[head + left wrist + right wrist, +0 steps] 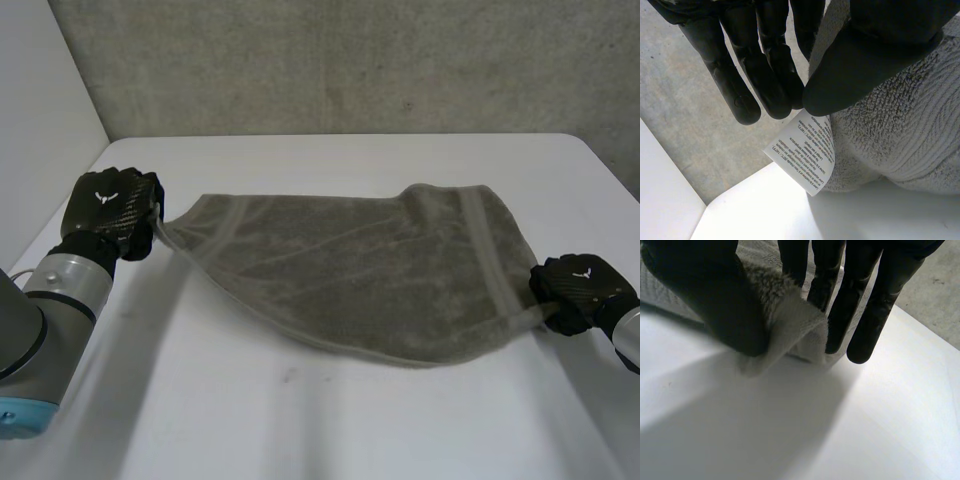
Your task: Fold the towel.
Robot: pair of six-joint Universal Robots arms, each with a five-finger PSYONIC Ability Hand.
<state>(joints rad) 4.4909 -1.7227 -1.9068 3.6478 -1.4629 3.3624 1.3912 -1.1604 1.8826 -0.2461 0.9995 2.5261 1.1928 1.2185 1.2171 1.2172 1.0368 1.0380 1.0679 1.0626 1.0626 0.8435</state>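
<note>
On the white table (300, 420), a grey-brown terry towel (360, 270) is stretched crosswise between the two hands, its middle sagging toward the near side and lying on the tabletop. The black left hand (110, 210) sits at the towel's left corner, thumb and fingers pinching the cloth edge. A white printed care label (805, 155) hangs from the towel just beneath its fingertips. The black right hand (575, 290) is at the right near corner, with a bunched bit of towel pinched between thumb and fingers just above the table. A grey concrete wall (350, 60) stands behind the table.
</note>
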